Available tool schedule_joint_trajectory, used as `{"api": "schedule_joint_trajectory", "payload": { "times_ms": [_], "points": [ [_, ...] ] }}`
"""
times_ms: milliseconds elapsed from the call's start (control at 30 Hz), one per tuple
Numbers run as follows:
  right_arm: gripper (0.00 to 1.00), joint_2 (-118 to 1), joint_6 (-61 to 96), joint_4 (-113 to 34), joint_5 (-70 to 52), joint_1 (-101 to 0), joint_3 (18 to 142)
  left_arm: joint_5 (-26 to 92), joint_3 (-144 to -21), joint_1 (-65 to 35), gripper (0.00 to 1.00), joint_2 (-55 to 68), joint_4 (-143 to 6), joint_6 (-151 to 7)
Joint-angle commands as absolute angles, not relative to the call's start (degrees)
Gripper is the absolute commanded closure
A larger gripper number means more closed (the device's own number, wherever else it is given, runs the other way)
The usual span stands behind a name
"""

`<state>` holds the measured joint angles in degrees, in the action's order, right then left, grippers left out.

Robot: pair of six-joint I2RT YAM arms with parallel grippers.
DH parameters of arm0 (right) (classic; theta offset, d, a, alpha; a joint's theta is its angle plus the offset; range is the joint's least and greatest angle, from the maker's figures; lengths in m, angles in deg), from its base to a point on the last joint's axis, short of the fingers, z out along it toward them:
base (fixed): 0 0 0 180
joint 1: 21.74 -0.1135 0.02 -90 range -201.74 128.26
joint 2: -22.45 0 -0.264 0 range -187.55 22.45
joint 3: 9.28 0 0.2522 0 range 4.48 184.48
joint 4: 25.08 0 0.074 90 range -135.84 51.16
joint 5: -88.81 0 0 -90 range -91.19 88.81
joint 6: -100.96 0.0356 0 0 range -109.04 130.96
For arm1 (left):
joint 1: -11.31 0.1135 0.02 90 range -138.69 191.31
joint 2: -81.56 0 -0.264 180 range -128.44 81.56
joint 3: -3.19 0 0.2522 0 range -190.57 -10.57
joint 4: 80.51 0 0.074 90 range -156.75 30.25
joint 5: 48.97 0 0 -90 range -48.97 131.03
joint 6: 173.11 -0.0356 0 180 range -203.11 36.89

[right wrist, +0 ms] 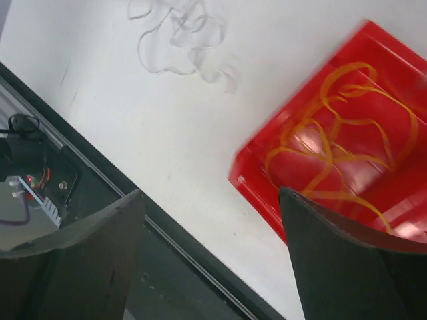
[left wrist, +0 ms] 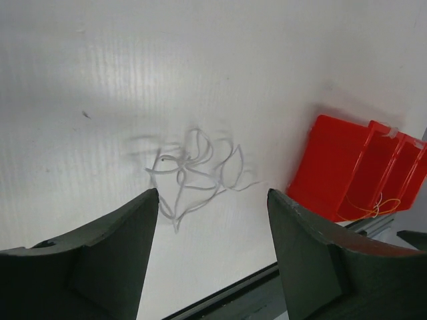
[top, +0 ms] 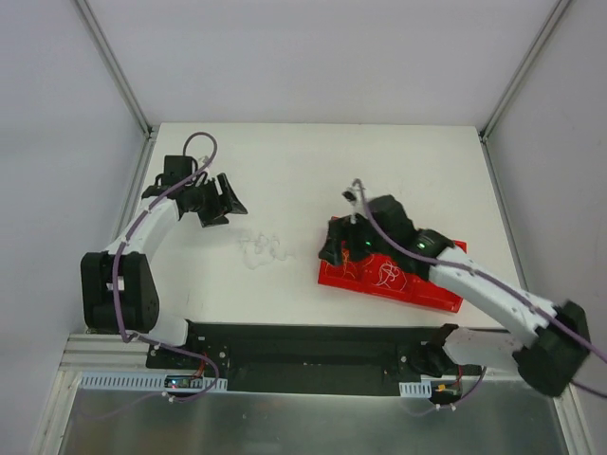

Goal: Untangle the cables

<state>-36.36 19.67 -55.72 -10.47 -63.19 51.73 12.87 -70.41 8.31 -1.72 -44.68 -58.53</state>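
The white cable [left wrist: 193, 173] lies on the surface [left wrist: 100, 80], the orange cable [right wrist: 333, 153] in the red tray [right wrist: 253, 180]. The left hand [left wrist: 213, 257] and right hand [right wrist: 210, 257] are spread, empty. The strands seem light and springy; pinch an outer loop.

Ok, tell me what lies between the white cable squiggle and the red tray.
Only bare table; the left wrist view shows the white cable and red tray apart.
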Motion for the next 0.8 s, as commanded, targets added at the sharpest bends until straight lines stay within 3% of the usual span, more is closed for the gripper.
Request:
{"api": "schedule_joint_trajectory", "payload": {
  "times_ms": [0,133,333,633,767],
  "points": [
    [0.17,-55.6,12.2,-53.1,-12.4,-70.5,68.1,7.4,-67.4,13.6,0.35,-2.7,-44.6,-60.1],
    [0.21,-72.1,4.7,-66.6,-11.8,-71.2,84.7,7.8,-66.5,14.7,0.32,-0.4,-45.1,-61.8],
    [0.22,-86.6,-4.9,-72.6,-18.5,-71.1,96.2,8.0,-66.5,15.0,0.29,2.3,-45.7,-61.4],
    [0.28,-96.8,-6.4,-71.2,-19.6,-70.9,97.5,5.4,-65.8,15.1,0.29,3.3,-46.8,-60.4],
    [0.42,-97.7,-4.9,-67.7,-17.6,-70.9,94.8,4.6,-65.3,15.1,0.29,3.2,-47.4,-60.2]
  ]
}}
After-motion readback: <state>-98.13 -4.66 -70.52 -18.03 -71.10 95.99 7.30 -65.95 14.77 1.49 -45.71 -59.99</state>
